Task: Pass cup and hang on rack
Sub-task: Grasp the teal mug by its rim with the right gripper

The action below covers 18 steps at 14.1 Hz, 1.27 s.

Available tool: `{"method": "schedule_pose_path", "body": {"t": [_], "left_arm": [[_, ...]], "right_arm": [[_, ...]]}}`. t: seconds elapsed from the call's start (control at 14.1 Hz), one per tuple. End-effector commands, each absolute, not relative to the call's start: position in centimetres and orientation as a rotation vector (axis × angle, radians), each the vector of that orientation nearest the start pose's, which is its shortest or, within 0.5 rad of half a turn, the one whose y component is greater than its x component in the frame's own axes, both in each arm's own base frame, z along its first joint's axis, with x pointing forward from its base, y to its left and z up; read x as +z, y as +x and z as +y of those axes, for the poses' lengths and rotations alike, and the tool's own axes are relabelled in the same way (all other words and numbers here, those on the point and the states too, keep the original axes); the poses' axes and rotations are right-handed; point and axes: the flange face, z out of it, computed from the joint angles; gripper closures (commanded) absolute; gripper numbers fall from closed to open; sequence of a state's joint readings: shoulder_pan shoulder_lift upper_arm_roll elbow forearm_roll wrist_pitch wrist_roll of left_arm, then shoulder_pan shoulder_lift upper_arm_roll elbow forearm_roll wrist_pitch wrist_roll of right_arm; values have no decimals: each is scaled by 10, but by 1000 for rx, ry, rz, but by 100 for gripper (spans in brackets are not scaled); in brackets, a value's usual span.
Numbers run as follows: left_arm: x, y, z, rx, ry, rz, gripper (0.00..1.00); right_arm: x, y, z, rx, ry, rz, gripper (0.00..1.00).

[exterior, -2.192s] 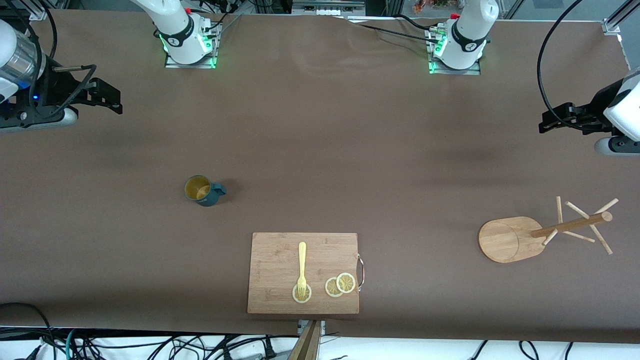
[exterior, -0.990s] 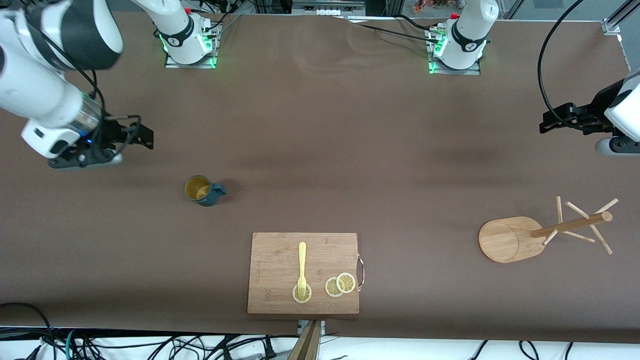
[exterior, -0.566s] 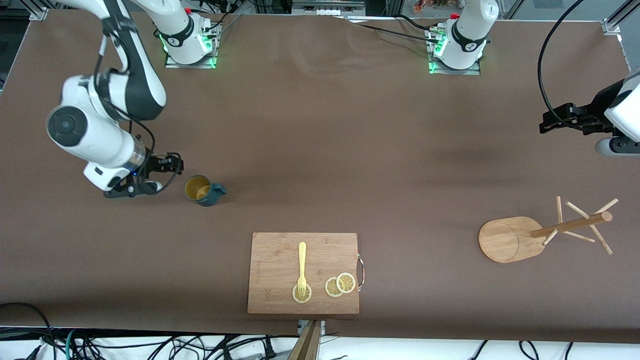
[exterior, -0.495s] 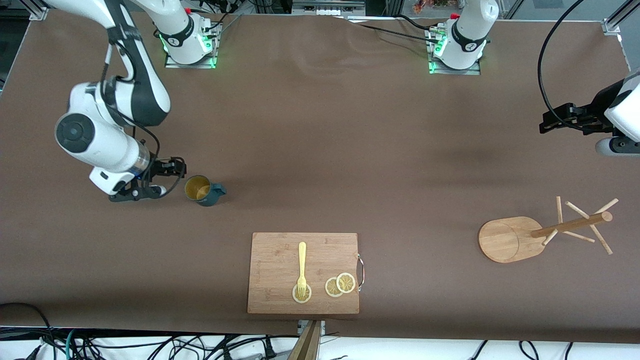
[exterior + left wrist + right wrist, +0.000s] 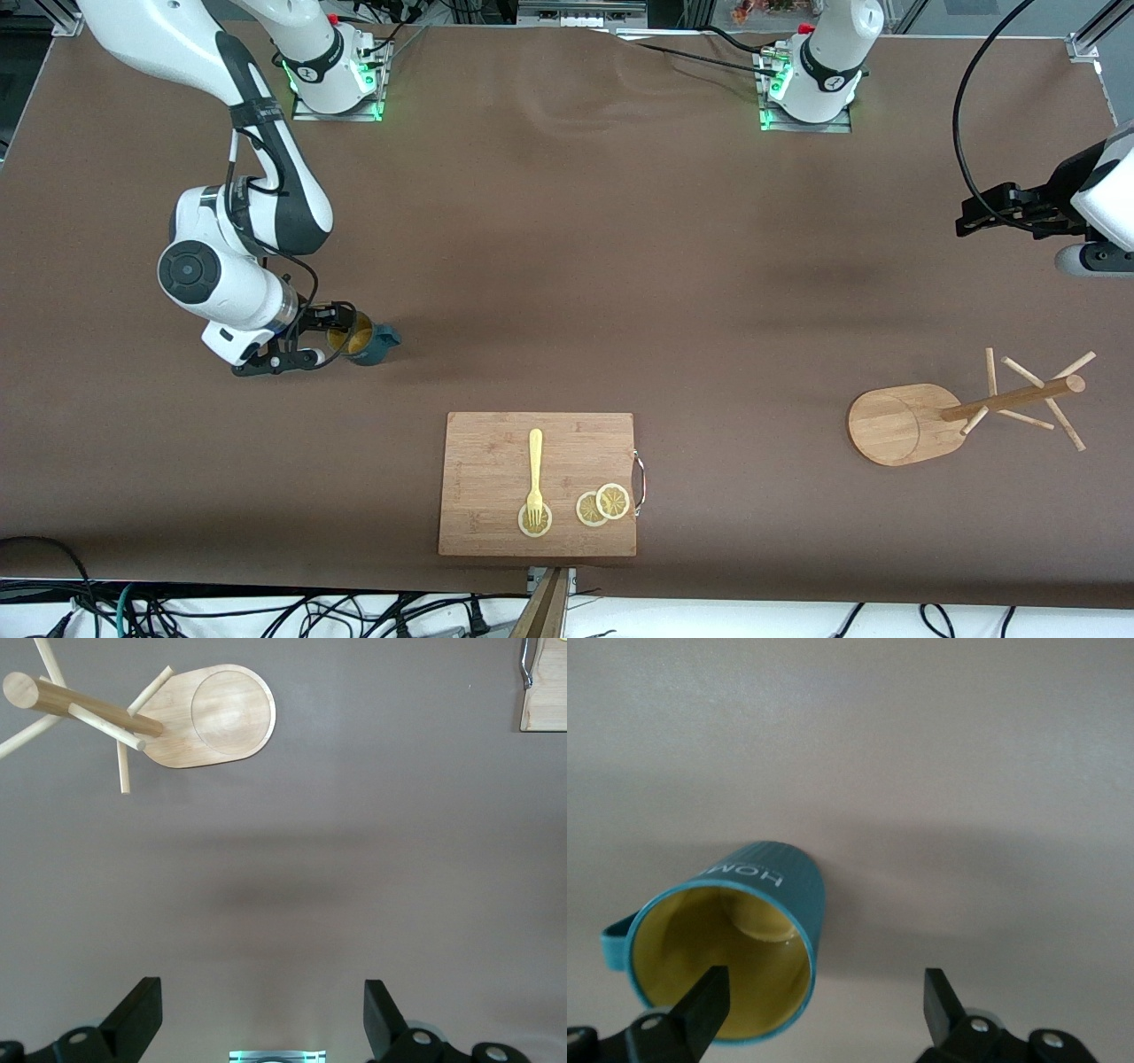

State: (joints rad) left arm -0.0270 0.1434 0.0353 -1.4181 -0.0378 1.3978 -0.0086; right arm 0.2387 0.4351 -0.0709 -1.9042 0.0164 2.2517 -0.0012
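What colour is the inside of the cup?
Yellow inside the teal cup; the right wrist view shows it best.

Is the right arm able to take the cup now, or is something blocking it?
Probably yes. The right gripper is open at the cup, one of its fingers over the rim, and nothing stands between them.

The right arm's black two-finger gripper (image 5: 330, 330) covers part of the rim of the small dark teal mug with the yellow-tan interior (image 5: 370, 340) in the front view, so whether a finger touches the mug cannot be told. In the right wrist view that mug's loop handle (image 5: 616, 937) shows only in part. The left arm's black gripper (image 5: 983, 213) is inside the frame, above the light wooden mug tree with angled pegs (image 5: 966, 415).
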Motion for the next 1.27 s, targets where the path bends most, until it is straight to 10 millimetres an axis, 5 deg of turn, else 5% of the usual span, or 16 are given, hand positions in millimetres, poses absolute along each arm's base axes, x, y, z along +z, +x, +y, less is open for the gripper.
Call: {"method": "schedule_pose_path", "body": {"t": [0.0, 0.14, 0.57, 0.78, 0.92, 1.2], "left_arm": [[605, 583, 0, 251, -3175, -4, 0], [603, 584, 0, 258, -3176, -6, 0], [605, 587, -4, 251, -3175, 6, 0], [605, 587, -3, 251, -3174, 3, 0], [605, 587, -2, 251, -3174, 1, 0], [605, 587, 0, 251, -3176, -6, 0]], "right_arm": [[253, 615, 112, 113, -3158, -225, 14], [253, 615, 115, 113, -3161, -191, 29], [247, 612, 124, 135, -3168, -63, 100], [249, 609, 139, 132, -3170, -51, 100], [270, 610, 162, 119, -3163, -106, 100], [348, 615, 262, 171, -3121, -102, 100]]}}
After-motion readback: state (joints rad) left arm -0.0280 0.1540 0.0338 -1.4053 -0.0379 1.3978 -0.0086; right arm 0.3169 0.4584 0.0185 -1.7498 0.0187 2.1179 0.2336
